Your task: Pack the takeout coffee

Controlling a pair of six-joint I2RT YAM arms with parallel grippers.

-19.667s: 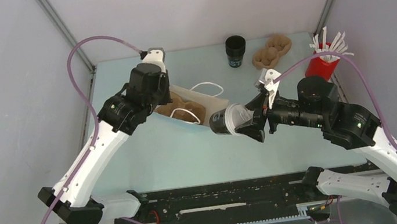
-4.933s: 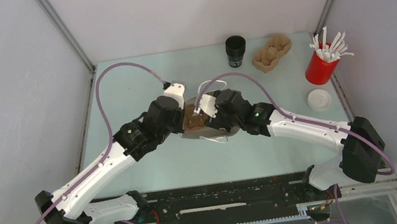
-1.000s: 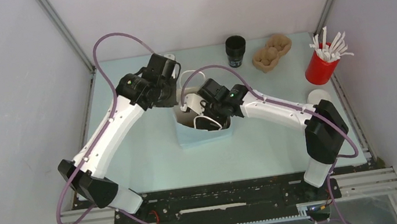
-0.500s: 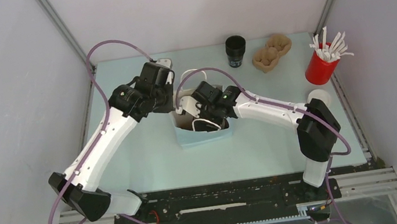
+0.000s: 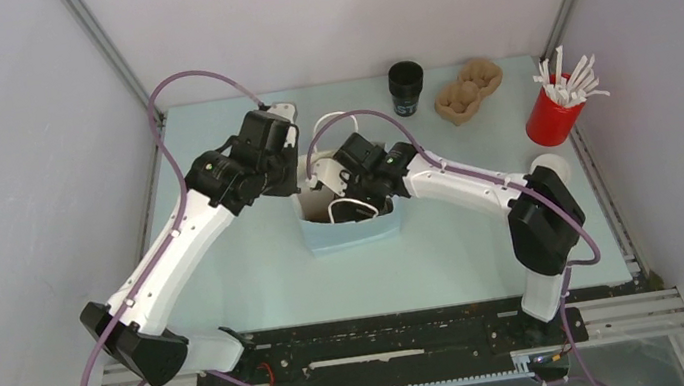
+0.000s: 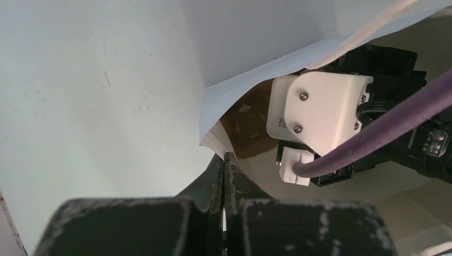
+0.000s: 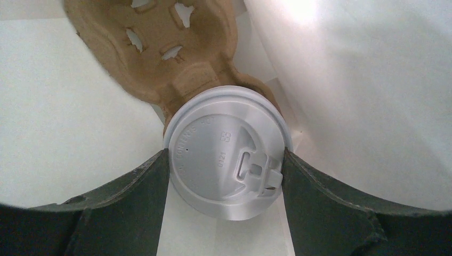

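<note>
- While the left gripper (image 6: 223,160) pinches the paper bag (image 5: 354,232) by its rim, fingers pressed tight on the white paper at lower centre of the left wrist view, the bag's mouth stands open.
- Right gripper (image 7: 226,162) is down inside that bag, middle of the top view, its fingers clasping the takeout coffee (image 7: 213,144) on both sides of the white lid.
- Coffee sits lid-up at centre of the right wrist view, at one end of the brown cardboard carrier (image 7: 160,48) inside the bag.
- Upper right of the top view: lidless black cup (image 5: 407,86), second carrier (image 5: 468,89), red cup of sticks (image 5: 554,113), and a loose white lid (image 5: 546,167) just below it.
</note>
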